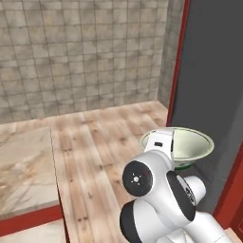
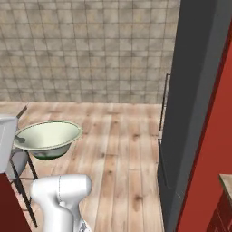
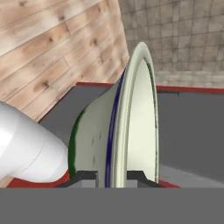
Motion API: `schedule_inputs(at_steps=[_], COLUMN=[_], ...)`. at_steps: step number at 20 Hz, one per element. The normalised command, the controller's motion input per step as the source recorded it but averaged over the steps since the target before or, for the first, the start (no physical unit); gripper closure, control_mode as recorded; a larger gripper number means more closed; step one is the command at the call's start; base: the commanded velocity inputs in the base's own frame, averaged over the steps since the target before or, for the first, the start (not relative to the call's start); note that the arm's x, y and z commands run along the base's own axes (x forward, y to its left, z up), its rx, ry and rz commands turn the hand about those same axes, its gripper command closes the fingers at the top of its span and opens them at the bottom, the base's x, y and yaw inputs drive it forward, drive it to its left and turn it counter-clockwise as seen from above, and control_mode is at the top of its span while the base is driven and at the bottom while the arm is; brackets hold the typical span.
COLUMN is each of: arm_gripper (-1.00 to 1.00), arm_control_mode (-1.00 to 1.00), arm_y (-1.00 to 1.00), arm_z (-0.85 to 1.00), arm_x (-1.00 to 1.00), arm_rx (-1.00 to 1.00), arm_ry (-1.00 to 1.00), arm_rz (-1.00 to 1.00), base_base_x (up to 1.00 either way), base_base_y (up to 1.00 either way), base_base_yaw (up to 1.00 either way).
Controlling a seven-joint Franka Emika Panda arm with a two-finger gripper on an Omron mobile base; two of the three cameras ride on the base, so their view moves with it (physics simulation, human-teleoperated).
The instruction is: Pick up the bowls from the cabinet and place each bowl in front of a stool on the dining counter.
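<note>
The wide flared cream bowl (image 1: 192, 144) with the dark green base hangs in the air over the wooden floor, mouth up and slightly tilted. My gripper (image 3: 113, 176) is shut on its rim, one fingertip (image 3: 87, 176) outside the wall and the other inside. From the right, the bowl (image 2: 47, 136) floats in front of a stool (image 2: 17, 160) with a grey seat and thin dark legs. The dining counter (image 1: 23, 166), beige veined marble on a red base, lies to the left, several floor planks' widths from the bowl. The cabinet is out of view.
A tall dark grey panel (image 2: 195, 113) with red edging stands close on the right, beside the bowl. Behind is a beige tiled wall (image 1: 80, 52). Open wooden floor (image 1: 99, 137) stretches between the counter and the panel.
</note>
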Motion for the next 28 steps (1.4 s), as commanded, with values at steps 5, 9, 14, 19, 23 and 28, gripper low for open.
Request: schedule_inputs(at_steps=[5,9,14,19,23,28], arm_gripper=[1.00,1.00,1.00,1.00,1.00,1.00], arm_control_mode=[1.00,1.00,1.00,1.00,1.00,1.00], arm_y=[0.00,0.00,0.00,0.00,0.00,0.00], arm_z=[0.00,0.00,0.00,0.00,0.00,0.00], arm_x=[0.00,0.00,0.00,0.00,0.00,0.00], arm_rx=[0.00,0.00,0.00,0.00,0.00,0.00], arm_ry=[0.00,0.00,0.00,0.00,0.00,0.00], arm_rz=[0.00,0.00,0.00,0.00,0.00,0.00], base_base_x=[1.00,1.00,1.00,1.00,1.00,1.00], base_base_y=[0.00,0.00,0.00,0.00,0.00,0.00], base_base_yaw=[0.05,0.07,0.10,0.25,0.32,0.48])
